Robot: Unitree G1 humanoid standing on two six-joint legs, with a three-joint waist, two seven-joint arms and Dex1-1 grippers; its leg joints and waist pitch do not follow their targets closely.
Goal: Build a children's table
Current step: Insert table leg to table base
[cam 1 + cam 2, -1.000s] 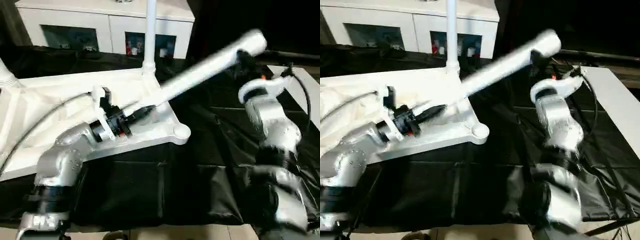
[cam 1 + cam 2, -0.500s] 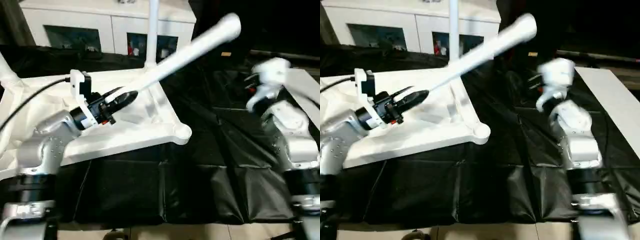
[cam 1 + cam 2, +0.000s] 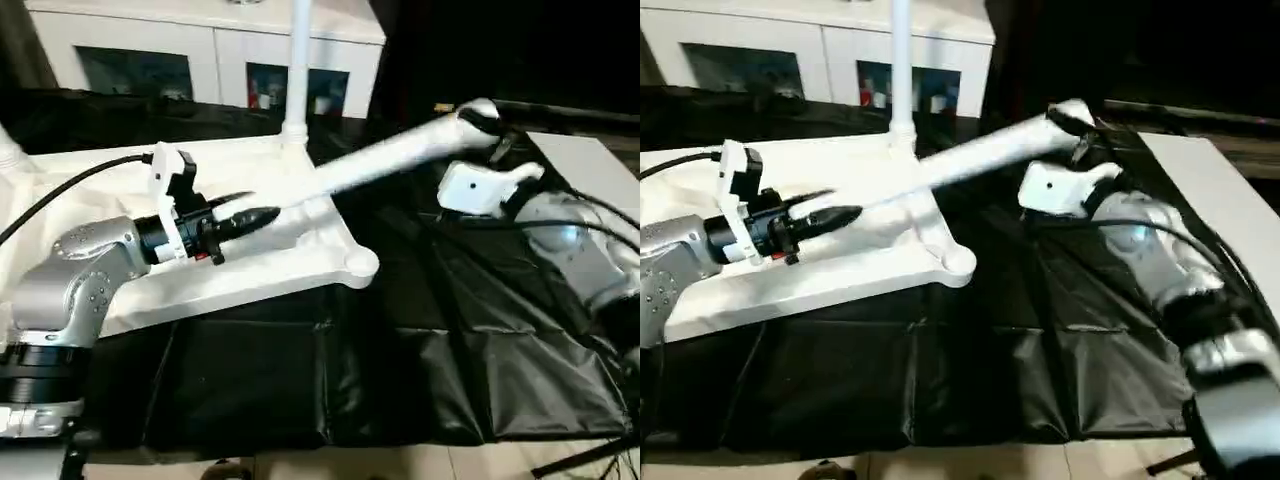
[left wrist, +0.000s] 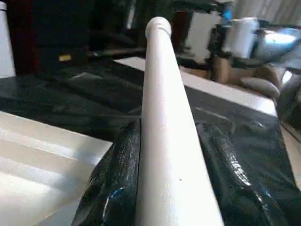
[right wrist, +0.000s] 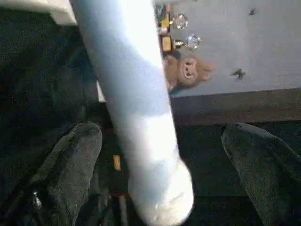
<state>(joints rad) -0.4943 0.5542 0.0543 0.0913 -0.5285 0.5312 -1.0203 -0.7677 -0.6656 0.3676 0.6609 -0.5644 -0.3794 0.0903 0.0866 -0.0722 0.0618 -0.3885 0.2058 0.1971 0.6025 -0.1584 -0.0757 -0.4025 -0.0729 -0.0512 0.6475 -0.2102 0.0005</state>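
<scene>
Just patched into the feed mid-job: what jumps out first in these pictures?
A long white leg slants across the middle, its thin end clamped in the left gripper over the upturned tabletop. At its thick end the right gripper stands wide open, fingers on either side without touching. Behind, another leg stands upright in the tabletop's far corner socket.
</scene>
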